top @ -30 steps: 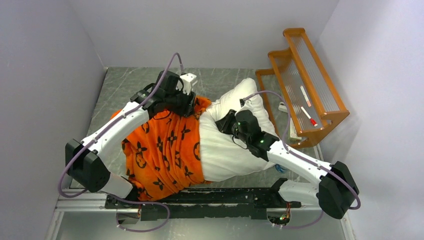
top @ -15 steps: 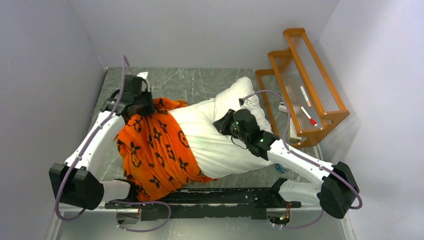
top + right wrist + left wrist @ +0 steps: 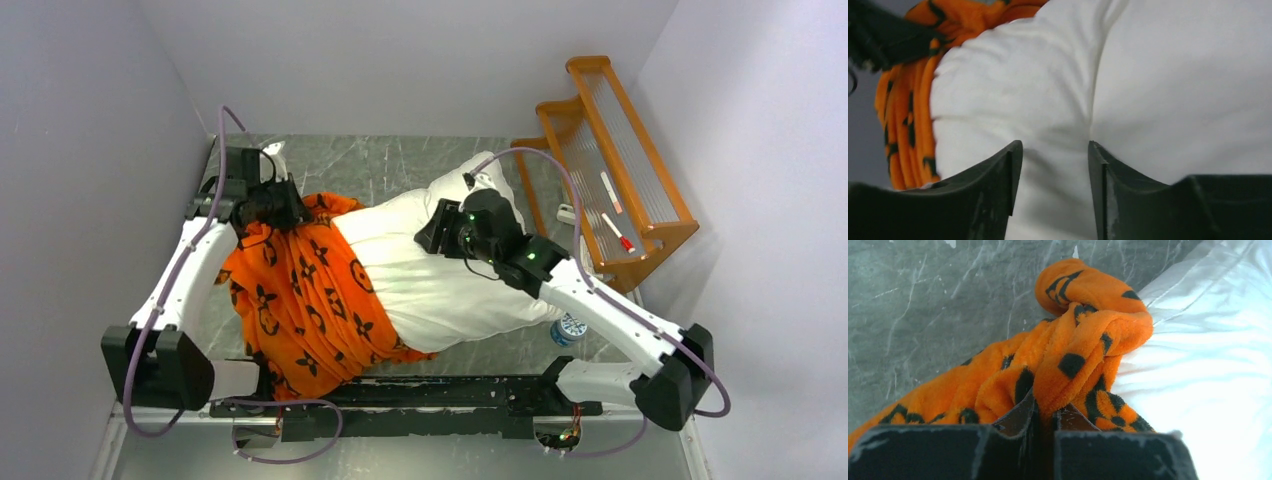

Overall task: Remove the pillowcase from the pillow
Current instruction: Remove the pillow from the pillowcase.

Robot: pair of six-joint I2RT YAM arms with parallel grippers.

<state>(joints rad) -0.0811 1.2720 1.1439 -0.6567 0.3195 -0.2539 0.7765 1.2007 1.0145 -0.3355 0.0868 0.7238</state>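
- At the far-left corner of the worktop (image 3: 400, 165), the left gripper (image 3: 1045, 412) is clamped tight on a bunched fold of the pillowcase (image 3: 1073, 365). The orange fleece is squeezed right between the jaws, so that's a solid bite.
- Just past that pinch, the fabric is rolled into a fat knot lying against the pillow (image 3: 1208, 340). From the top view, the pillowcase covers only the left end of the pillow, and the rest of the white cushion sits bare across the middle of the worktop.
- The right gripper (image 3: 1053, 150) is lifting away from the bare pillow with its jaws partway apart. The tips are clear of the stuffing and a crease runs down between them, so I wouldn't call it a real pinch.
- My read is that the step in hand is peeling the case off that left end while the right arm rises off the pillow.
- To do it well, pull left and slightly toward the near edge, along the pillow's length, not upward. Otherwise the whole cushion will probably just ride along.
- The right side needs a firm hold or a good press down before any hard tug.
- Watch that bunched roll, since it could snag on the pillow's corner. A slow, steady drag seems safer than a yank.
- The wooden rack (image 3: 610, 160) sits close to the pillow's right end, so don't shove it that way.
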